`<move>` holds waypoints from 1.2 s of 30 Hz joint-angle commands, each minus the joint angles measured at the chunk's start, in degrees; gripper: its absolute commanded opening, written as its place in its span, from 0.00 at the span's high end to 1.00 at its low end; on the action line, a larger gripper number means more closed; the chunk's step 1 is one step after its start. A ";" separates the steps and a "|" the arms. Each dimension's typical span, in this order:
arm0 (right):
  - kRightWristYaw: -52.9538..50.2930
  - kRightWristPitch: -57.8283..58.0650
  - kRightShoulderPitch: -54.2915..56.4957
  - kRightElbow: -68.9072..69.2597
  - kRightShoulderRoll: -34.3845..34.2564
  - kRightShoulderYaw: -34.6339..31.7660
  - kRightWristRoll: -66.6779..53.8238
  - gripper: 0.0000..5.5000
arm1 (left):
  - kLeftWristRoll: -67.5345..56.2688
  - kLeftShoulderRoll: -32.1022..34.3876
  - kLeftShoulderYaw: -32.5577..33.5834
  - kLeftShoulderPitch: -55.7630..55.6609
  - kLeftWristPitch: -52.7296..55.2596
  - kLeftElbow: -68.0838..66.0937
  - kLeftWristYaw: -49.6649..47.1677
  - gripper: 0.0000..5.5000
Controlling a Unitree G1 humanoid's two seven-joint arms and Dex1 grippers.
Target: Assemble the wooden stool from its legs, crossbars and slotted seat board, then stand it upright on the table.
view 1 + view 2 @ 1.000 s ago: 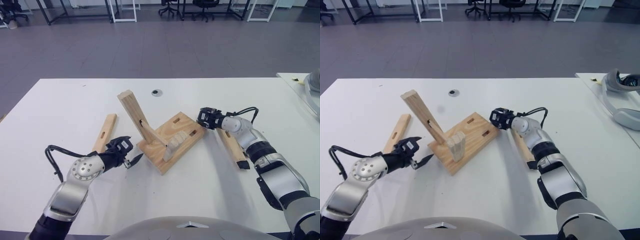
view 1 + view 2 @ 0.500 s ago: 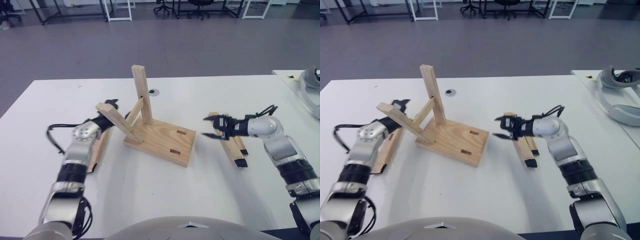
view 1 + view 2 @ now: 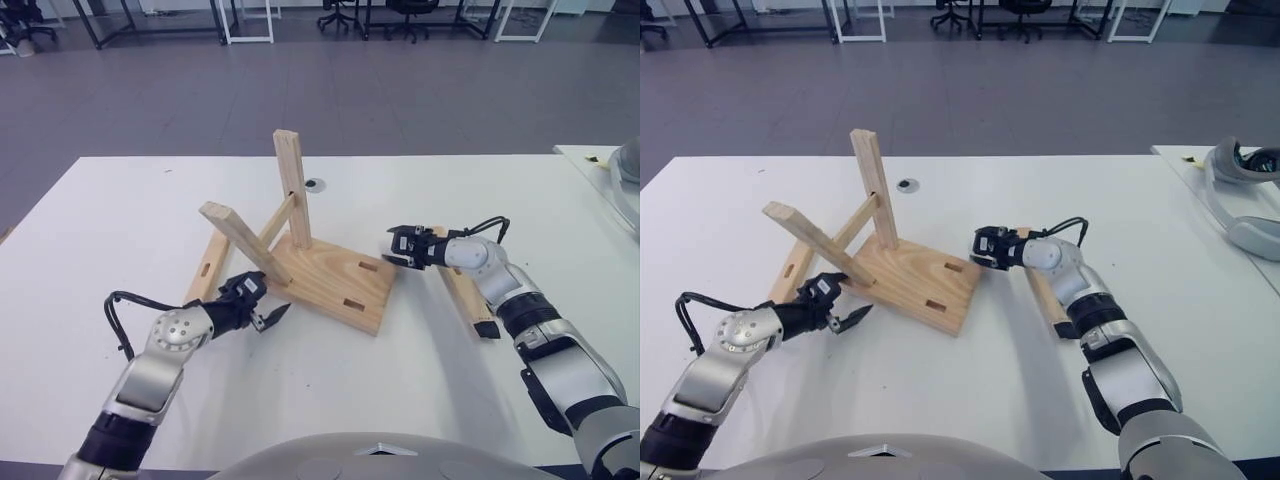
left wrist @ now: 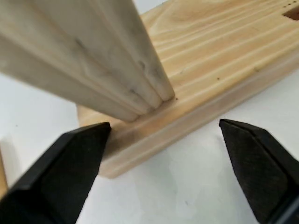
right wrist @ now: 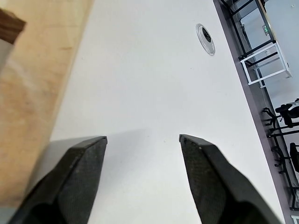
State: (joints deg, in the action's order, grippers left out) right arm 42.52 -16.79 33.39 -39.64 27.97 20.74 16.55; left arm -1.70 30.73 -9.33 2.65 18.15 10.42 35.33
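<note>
- Wooden stool (image 3: 322, 268), part built, sits at the centre of your left eye view. Its slotted seat board (image 3: 345, 292) lies flat on the white table (image 3: 100, 220). One leg (image 3: 293, 190) stands upright from it, a second leg (image 3: 238, 238) leans left, and a crossbar (image 3: 281, 218) joins the two.
- In your right eye view, a loose leg (image 3: 790, 270) lies flat left of centre and another loose piece (image 3: 1045, 290) lies right of centre. The left gripper (image 3: 848, 303) sits low on the left, near the board's corner. The right gripper (image 3: 980, 255) sits at the board's right corner.
- Your left wrist view has the fingers (image 4: 65, 172) spread wide. The board's edge and the base of the leaning leg lie between them, untouched.
- Your right wrist view has the fingers (image 5: 70, 182) apart over bare table, with the board just beside one finger.
</note>
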 commanded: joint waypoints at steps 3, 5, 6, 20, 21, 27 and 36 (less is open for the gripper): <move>12.00 2.44 -9.57 16.22 3.79 -0.46 -8.20 0.47 | 4.36 -6.35 -2.18 -12.42 -9.15 -22.54 -5.20 0.22; 13.77 4.89 -12.60 21.74 5.06 -0.38 -9.27 0.47 | 4.11 -8.13 -1.82 -16.52 -12.70 -28.66 -5.92 0.22; 13.99 5.98 -13.36 23.54 5.29 -0.58 -9.36 0.47 | 4.01 -8.56 -1.71 -18.07 -14.45 -31.10 -5.67 0.22; -12.00 36.26 -14.39 25.84 4.06 -27.91 -18.20 0.47 | -7.35 -8.37 16.11 -1.61 -0.50 8.90 -14.02 0.22; -12.16 39.06 -15.43 26.35 4.27 -29.37 -19.41 0.47 | -8.32 -9.41 16.71 -1.04 1.58 11.37 -15.33 0.22; -11.28 53.37 -24.61 36.87 3.44 -30.94 -25.02 0.47 | -9.43 -12.00 13.75 1.39 13.66 24.54 -19.84 0.22; -15.62 58.97 -28.22 39.13 2.56 -28.85 -23.81 0.47 | -9.29 -11.24 12.55 -0.63 20.17 28.11 -20.09 0.22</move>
State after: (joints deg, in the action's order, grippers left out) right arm 27.03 40.97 5.73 -1.42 30.53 -8.23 -6.95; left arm -10.95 18.88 4.02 3.11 37.06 37.77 15.50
